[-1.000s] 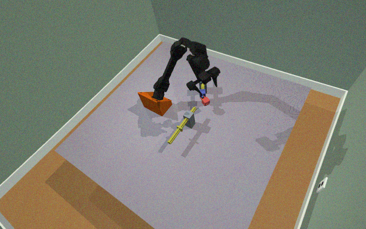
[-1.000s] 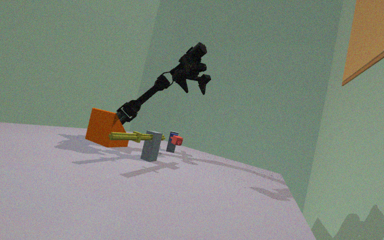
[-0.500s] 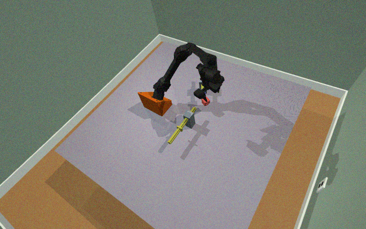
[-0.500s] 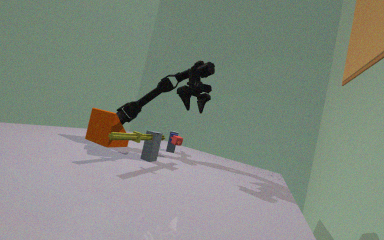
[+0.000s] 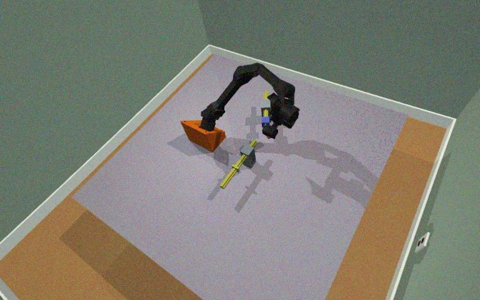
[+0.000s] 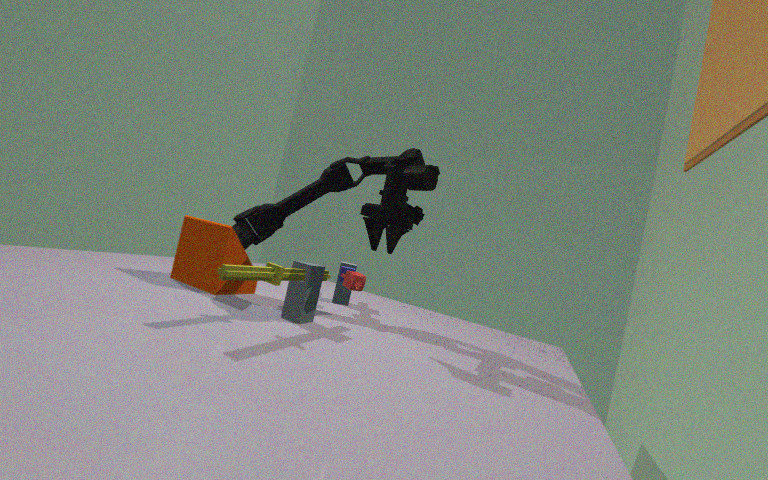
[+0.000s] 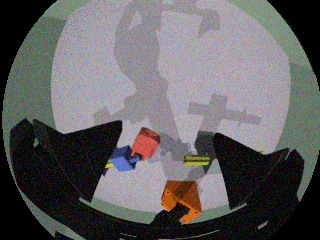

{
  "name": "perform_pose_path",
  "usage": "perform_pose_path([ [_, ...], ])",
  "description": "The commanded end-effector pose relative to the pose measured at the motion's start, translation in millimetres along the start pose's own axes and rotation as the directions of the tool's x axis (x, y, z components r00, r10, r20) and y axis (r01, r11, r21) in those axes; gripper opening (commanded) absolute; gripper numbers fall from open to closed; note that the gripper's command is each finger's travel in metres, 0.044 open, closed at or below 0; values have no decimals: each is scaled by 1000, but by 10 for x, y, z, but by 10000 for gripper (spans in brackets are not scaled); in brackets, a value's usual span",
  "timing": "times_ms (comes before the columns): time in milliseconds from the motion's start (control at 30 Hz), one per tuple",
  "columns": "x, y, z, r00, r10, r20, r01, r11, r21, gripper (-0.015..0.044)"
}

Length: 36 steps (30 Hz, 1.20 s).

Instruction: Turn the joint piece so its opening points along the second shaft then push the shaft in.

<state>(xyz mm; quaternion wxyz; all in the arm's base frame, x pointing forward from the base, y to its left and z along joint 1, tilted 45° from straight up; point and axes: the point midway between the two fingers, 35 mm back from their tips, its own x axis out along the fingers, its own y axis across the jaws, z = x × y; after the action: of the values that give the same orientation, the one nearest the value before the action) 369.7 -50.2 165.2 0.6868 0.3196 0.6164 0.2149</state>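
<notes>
The red, square joint piece [image 5: 268,137] [image 6: 355,281] [image 7: 146,143] sits beyond the blue hinge block [image 5: 265,120] [image 7: 122,159], below your black end effector [image 5: 279,130] [image 6: 382,250] [image 7: 170,132], spread wide and empty; center the fingers over it, descend straight, then grip squarely before turning.
</notes>
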Motion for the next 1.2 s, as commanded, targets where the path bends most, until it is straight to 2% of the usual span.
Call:
perform_pose_path([
  [0, 22, -5, -7, 1000, -2, -12, 2, 1000, -9, 440],
  [467, 419, -20, 29, 990, 51, -129, 3, 921, 390, 440],
  [633, 455, -20, 32, 990, 52, -131, 4, 919, 395, 440],
  [1000, 962, -14, 40, 990, 54, -131, 2, 920, 391, 440],
  [1167, 990, 9, 0, 990, 54, -132, 2, 920, 391, 440],
])
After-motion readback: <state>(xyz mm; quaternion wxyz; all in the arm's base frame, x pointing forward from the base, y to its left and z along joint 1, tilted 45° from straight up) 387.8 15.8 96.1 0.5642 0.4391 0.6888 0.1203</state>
